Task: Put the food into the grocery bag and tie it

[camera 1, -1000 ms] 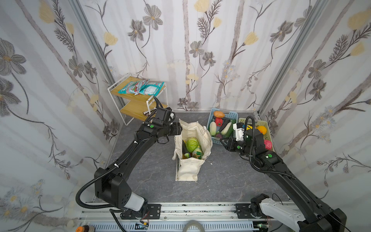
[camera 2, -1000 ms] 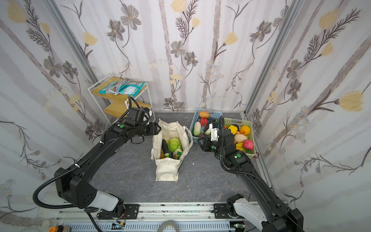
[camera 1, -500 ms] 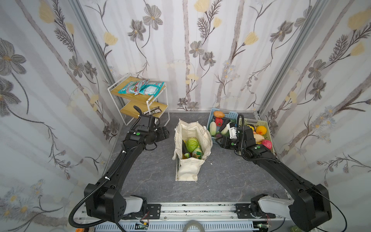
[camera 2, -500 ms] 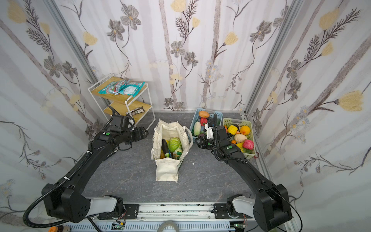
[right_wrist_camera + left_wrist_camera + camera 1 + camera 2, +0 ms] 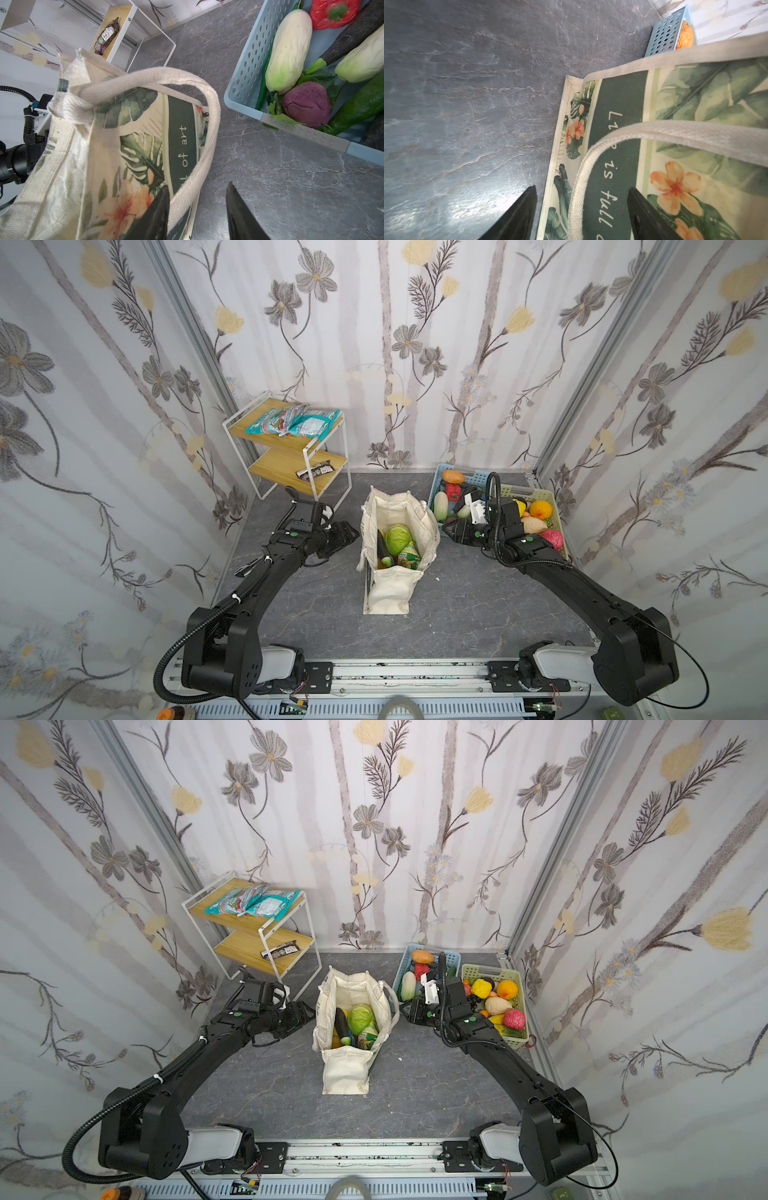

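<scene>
The bag stands open on the grey table. A cabbage and other food are inside it. The left gripper is just beside the bag on one side. The right gripper is just beside it on the other side. Both have their jaws apart and hold nothing.

The bag is soft cloth, so I think it will sag and fold if pushed. With food inside, it is likely a bit heavy at the bottom. The straps look like the best place to hold. They are thick and rough, so they should not slip.

The top views show the food in the bag, but not the straps well. The left wrist view shows one strap lying between the left fingers. The right wrist view shows the other strap looping between the right fingers. It also shows the blue basket near the bag.
</scene>
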{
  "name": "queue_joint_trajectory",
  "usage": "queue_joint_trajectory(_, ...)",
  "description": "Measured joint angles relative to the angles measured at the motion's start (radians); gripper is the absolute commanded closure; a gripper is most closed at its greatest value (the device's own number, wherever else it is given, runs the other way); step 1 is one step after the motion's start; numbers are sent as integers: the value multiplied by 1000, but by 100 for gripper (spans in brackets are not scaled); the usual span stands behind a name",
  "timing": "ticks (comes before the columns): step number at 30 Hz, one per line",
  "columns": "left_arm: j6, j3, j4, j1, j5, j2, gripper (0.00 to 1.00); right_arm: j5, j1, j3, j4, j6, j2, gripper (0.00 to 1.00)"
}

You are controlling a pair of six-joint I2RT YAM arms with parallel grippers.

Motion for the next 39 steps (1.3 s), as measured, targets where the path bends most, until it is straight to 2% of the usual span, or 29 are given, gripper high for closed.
queue_joint_trajectory(12,-58,-42,116,-76,8,111,43,-4,0,20,-1,-3,12,55)
queue_joint_trajectory(20,-100,-56,164,-103,-5,149,67,-4,1,17,-2,-8,11,55)
queue_joint_trajectory(28,-130,-75,183,-103,-11,145,85,-4,1,4,-1,-8,11,55)
queue_joint_trajectory(33,-130,-74,179,-99,-15,122,90,-4,1,-5,0,-8,13,54)
queue_joint_trajectory(39,-130,-68,157,-67,-28,74,90,-3,1,-10,17,-3,24,51)
